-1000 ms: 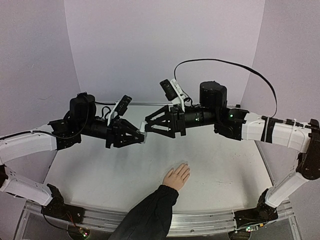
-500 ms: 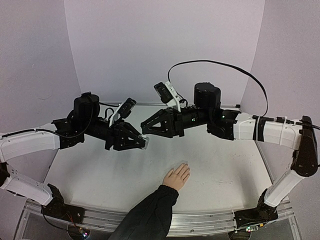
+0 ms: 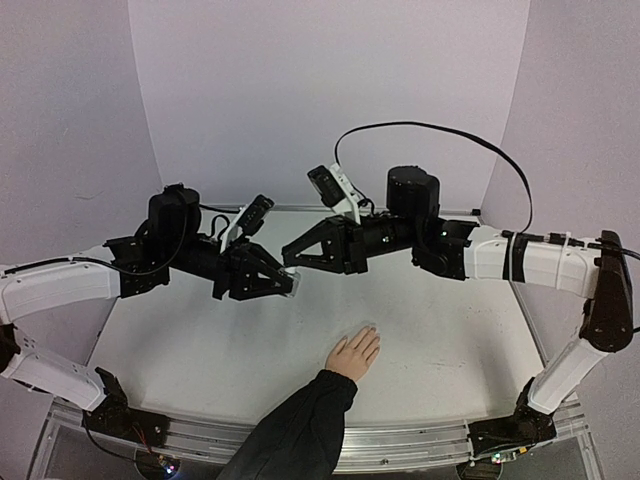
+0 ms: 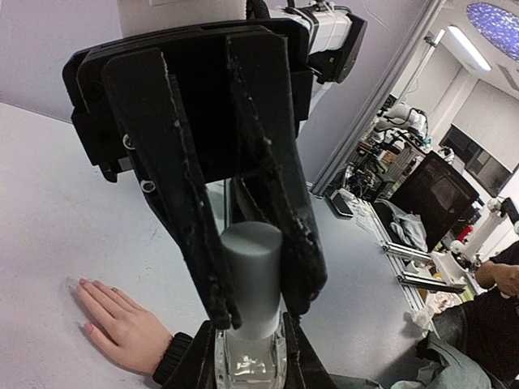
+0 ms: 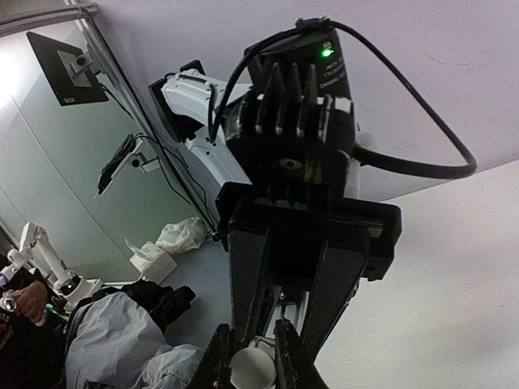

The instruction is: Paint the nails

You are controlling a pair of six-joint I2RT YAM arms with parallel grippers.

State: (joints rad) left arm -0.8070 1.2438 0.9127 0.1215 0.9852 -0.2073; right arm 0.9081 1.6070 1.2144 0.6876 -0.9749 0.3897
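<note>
A small clear bottle (image 4: 250, 366) with a pale cap (image 4: 252, 275) hangs above the table. My left gripper (image 4: 250, 348) is shut on its glass body. My right gripper (image 5: 253, 332) faces it and is shut on the cap (image 5: 252, 369). In the top view the two grippers meet tip to tip, left gripper (image 3: 284, 285) and right gripper (image 3: 290, 266), over the middle of the table. A light-skinned hand (image 3: 354, 353) in a dark sleeve (image 3: 297, 430) lies flat on the table, nearer than the grippers and to their right. Its nails (image 3: 368, 334) are tiny and pale.
The white table (image 3: 200, 350) is walled in by pale panels at the back and sides. An aluminium rail (image 3: 400, 445) runs along the near edge by the arm bases. A black cable (image 3: 440, 128) loops above the right arm.
My right gripper has closed from open onto the bottle's cap and shifted slightly left. The left gripper kept its hold on the bottle. The hand has not moved.
</note>
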